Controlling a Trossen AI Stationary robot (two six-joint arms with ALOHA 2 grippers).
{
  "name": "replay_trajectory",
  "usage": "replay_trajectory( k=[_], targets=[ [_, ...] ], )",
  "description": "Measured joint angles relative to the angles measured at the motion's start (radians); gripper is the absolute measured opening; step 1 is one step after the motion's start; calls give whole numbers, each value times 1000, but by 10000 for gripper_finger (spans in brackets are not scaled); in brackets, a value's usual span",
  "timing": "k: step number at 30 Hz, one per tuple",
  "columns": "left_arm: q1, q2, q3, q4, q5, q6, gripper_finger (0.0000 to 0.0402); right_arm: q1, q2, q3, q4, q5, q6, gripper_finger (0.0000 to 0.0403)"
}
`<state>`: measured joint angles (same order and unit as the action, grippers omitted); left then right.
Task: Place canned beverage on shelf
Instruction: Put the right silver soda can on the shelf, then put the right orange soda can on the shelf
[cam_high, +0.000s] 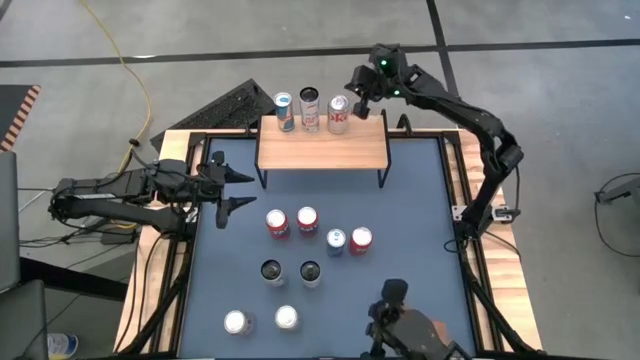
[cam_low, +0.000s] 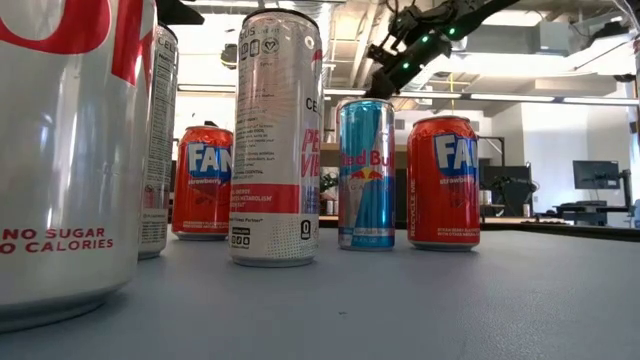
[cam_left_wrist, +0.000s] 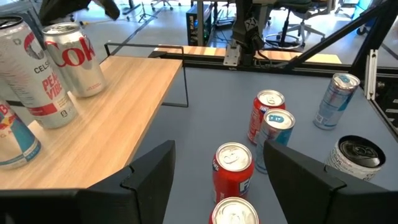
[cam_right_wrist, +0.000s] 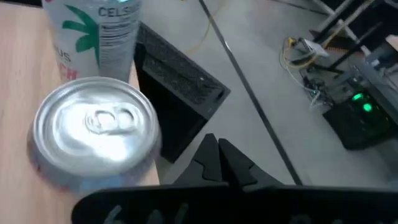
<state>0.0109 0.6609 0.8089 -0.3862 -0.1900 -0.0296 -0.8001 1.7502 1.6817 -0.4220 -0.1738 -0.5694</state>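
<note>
Blue surface (cam_high: 420, 200): your shelf (cam_high: 322, 150) at the far edge carries three cans along its back, the right claw (cam_high: 357, 97) pressed together and empty just beside the Coke can (cam_high: 338, 113), while the left claw (cam_high: 236, 190), spread and empty, faces the loose red can (cam_high: 277, 222).

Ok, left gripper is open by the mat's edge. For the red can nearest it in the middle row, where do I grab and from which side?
Take the red can around its upright cylindrical wall, about mid-height, coming level from its left, where the open left gripper already is. That side looks free; a second red can stands close on its right, so a sideways approach from there is probably blocked. The right gripper is shut beside the shelf.
</note>
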Motion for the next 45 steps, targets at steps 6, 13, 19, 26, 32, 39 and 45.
replay_trajectory(
  k=[6, 13, 19, 26, 32, 39, 45],
  targets=[
    [0, 0, 0, -9, 0, -10, 233, 44, -122, 118, -337, -5, 36, 6],
    [0, 4, 0, -12, 102, 10, 235, 229, -249, 146, -716, 70, 148, 110],
    [0, 24, 0, -24, 194, 2, 238, 479, -290, 144, -892, 124, 413, 234],
    [0, 63, 0, -27, 289, -1, 239, 784, -264, 128, -933, 250, 634, 286],
    [0, 93, 0, -38, 299, 22, 239, 938, -175, 102, -933, 352, 703, 287],
    [0, 118, 0, -41, 352, 27, 239, 985, -8, 98, -936, 359, 694, 288],
    [0, 127, 0, -42, 352, 26, 239, 981, 120, 98, -1032, 357, 613, 288]
  ],
)
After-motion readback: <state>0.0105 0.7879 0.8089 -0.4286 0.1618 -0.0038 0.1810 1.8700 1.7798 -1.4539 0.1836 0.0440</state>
